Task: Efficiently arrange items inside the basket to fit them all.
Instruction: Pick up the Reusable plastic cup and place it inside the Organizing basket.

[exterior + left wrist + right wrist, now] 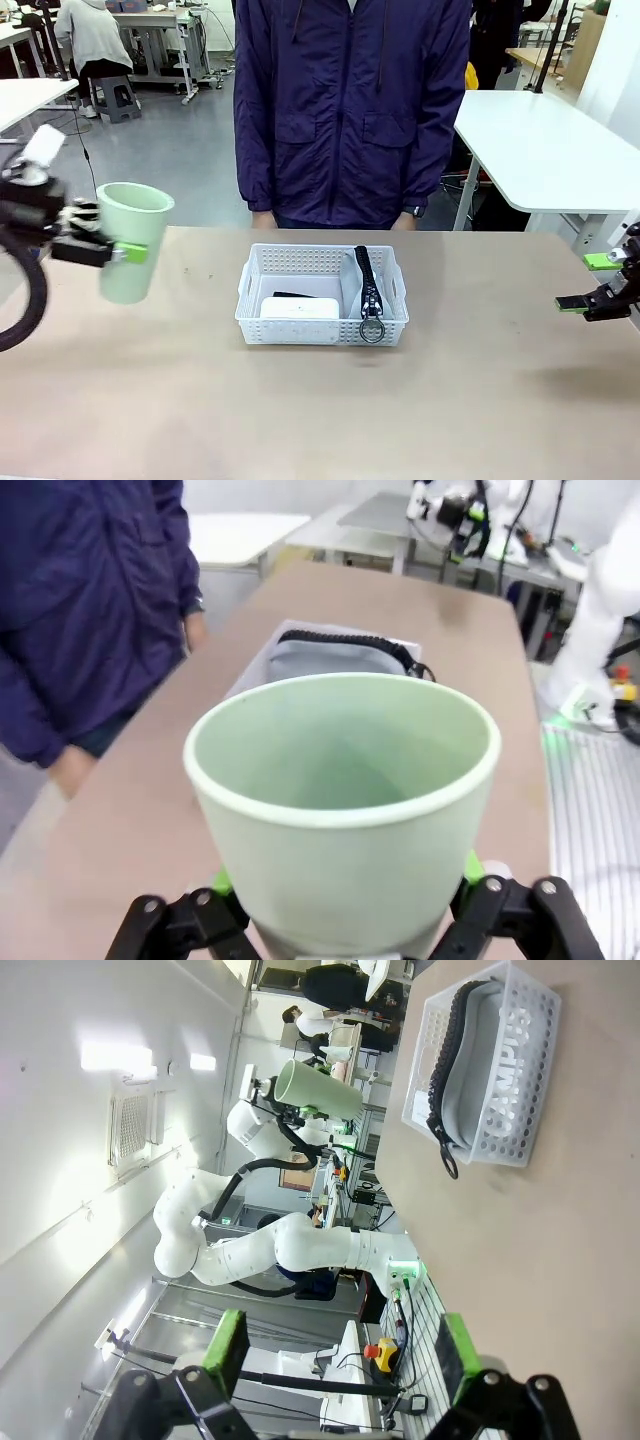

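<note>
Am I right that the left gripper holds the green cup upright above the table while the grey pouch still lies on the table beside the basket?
Not quite. The grey pouch is already inside the basket, standing on edge along its right side, as the front view shows. The rest holds: the left gripper grips the green cup upright above the table.

- Work surface: tan, matte tabletop (300, 410) spanning the near field.
- Floor: grey and smooth (170, 150), visible at far left beyond the tabletop.
- Right side: white table (545, 150) on white legs, standing apart from the tabletop.
- Far left: white table corner (30, 98); behind it a grey step stool (115, 100) and a metal-framed workbench (160, 40).
- Far left: a seated person in a light grey top (92, 35), facing away.
- Right wrist view: white wall carrying a square vent grille (132, 1125) and bright lamps (118, 1056).
</note>
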{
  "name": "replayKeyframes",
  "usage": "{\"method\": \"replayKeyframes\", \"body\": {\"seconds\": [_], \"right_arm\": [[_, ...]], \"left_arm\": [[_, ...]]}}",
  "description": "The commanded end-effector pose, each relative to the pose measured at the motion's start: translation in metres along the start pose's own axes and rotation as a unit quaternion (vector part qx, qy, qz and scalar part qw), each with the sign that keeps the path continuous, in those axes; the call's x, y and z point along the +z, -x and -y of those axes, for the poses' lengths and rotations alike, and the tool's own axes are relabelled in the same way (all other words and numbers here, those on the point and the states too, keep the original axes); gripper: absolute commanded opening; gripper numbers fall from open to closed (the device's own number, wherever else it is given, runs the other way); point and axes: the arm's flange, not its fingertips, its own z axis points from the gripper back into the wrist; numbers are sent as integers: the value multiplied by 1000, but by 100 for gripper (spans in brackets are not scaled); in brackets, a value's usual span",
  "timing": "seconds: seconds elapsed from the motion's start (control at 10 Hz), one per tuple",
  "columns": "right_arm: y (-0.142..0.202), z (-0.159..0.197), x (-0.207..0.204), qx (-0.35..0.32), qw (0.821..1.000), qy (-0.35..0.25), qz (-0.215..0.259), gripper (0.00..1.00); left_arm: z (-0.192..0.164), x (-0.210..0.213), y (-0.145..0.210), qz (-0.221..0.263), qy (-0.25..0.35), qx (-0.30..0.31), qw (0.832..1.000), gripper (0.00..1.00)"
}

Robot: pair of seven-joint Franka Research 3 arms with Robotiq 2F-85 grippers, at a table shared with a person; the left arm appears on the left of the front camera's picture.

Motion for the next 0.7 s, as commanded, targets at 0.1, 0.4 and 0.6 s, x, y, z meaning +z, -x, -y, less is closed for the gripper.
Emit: {"method": "replayKeyframes", "body": {"seconds": [0.1,0.4,0.6], "right_arm": [[4,-2,2,9,1000,-2,-7,100],[4,-2,2,9,1000,-2,-7,100],[4,-2,2,9,1000,-2,-7,100]], "left_arm": [[5,-99,-74,-98,-13,-66,993,0],[40,-197,-83,-212,26,-232,949,0],[32,-245,-90,-261,0,-287,922,0]]}}
